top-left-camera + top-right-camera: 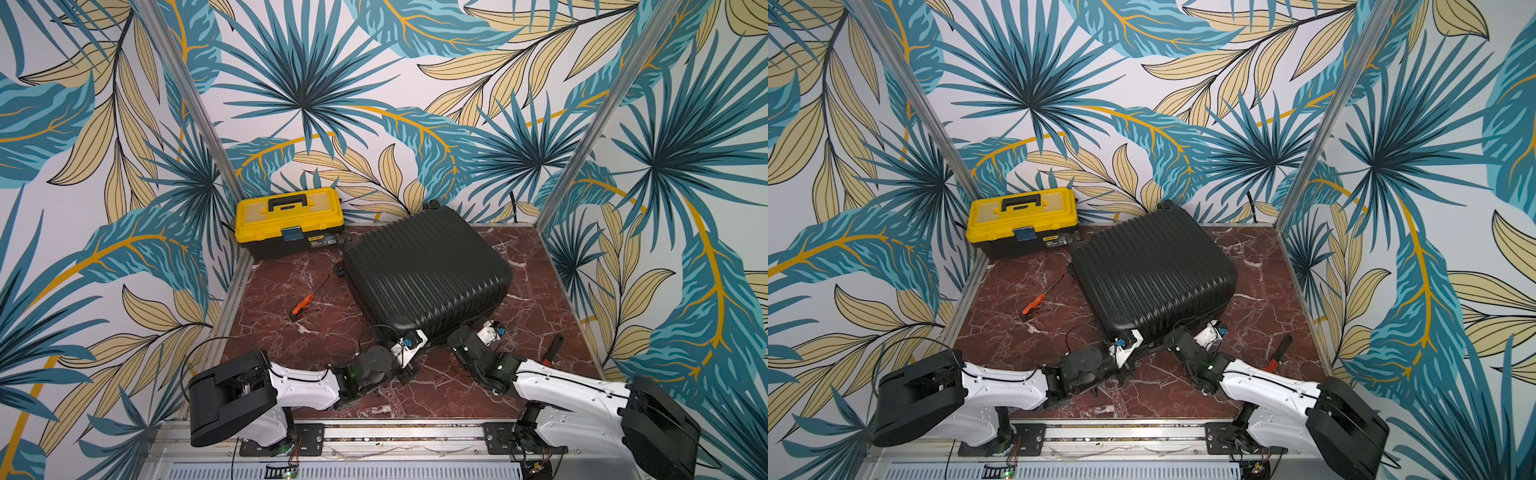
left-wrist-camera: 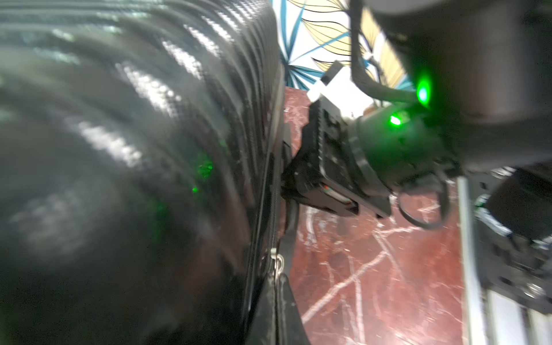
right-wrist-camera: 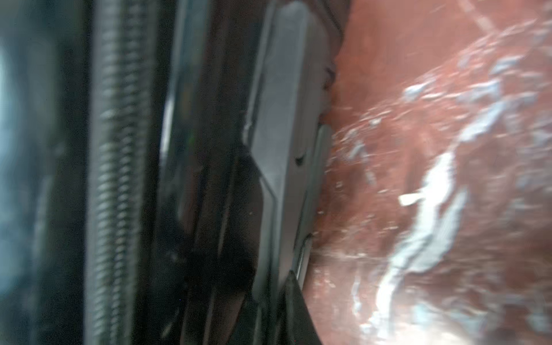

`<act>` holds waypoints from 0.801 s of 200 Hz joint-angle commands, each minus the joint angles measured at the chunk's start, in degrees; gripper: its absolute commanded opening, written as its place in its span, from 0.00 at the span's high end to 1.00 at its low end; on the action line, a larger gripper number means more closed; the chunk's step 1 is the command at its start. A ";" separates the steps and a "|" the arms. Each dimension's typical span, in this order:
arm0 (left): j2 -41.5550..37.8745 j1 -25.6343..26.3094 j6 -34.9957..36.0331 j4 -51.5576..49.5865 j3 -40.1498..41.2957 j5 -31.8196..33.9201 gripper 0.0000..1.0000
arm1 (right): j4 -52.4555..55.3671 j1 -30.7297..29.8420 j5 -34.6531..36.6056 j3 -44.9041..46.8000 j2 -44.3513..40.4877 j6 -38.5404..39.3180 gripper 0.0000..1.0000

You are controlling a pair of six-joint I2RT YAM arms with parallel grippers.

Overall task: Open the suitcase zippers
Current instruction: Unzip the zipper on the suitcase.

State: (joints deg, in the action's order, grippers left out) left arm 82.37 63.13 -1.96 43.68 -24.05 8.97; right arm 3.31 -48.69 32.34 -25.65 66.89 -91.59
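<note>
A black ribbed suitcase (image 1: pixel 426 276) lies flat on the marble tabletop (image 1: pixel 291 345), its zipper seam (image 2: pixel 276 179) running along the near edge. Both arms press against that edge; the left gripper (image 1: pixel 409 347), pressed together, is nearer the small metal pull (image 2: pixel 277 264). The right gripper (image 1: pixel 488 332) looks nearly closed; what it pinches is hidden.

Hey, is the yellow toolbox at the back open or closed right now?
Closed: in both top views the toolbox lid lies flat on its black base, handle folded down.
</note>
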 commanded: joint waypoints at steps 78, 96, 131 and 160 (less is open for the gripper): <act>-10.07 -2.93 -2.61 0.53 9.33 4.40 1.00 | 40.95 -5.81 0.73 -19.68 -23.18 34.90 0.44; -11.92 -3.00 -2.70 0.53 10.91 5.20 1.00 | 45.68 -5.73 5.64 -27.31 -22.35 44.62 0.41; -20.08 -2.94 -2.88 -2.41 14.74 10.09 1.00 | 44.38 4.35 3.32 -39.10 -16.38 55.59 0.37; -32.02 -3.05 -3.85 -12.12 16.90 17.10 1.00 | 38.40 17.56 -9.35 -43.42 -9.55 57.57 0.37</act>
State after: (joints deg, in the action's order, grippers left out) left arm 58.78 60.53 -4.56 38.76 -8.60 17.28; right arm 43.24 -38.96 31.70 -66.32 51.81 -40.84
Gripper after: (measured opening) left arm 0.046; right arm 0.630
